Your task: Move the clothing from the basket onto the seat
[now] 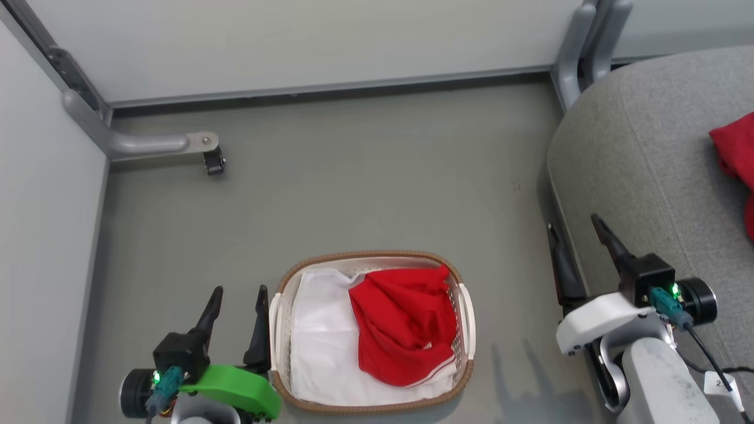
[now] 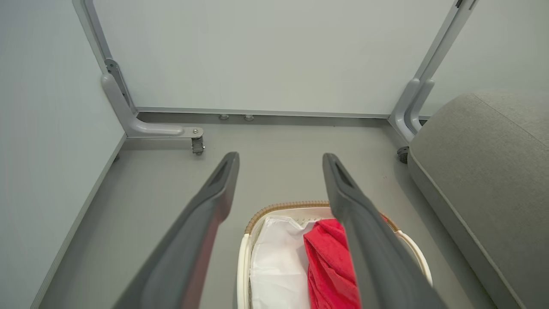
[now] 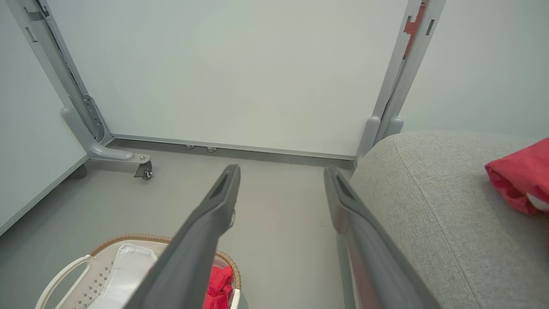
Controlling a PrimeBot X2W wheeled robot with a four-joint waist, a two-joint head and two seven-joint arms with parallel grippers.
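Half the basket (image 1: pixel 371 257) holds the clothing (image 1: pixel 403 324), atop a white sheet (image 1: pixel 321 341).

Lighting bright, even, diffuse, apparently from overhead. No hard glare. Head view sharp throughout. Faint soft shadows on floor (image 1: pixel 518 365) just right of basket (image 1: pixel 365 257); darker band under left edge of seat (image 1: pixel 648 176). Wrist views: wide-angle bowing, frame posts (image 2: pixel 112 88) lean outward at edges. Left gripper (image 2: pixel 281 154) fingers (image 2: pixel 201 223) blurred near lens. Clothing (image 1: pixel 406 324) saturated red, folds legible.
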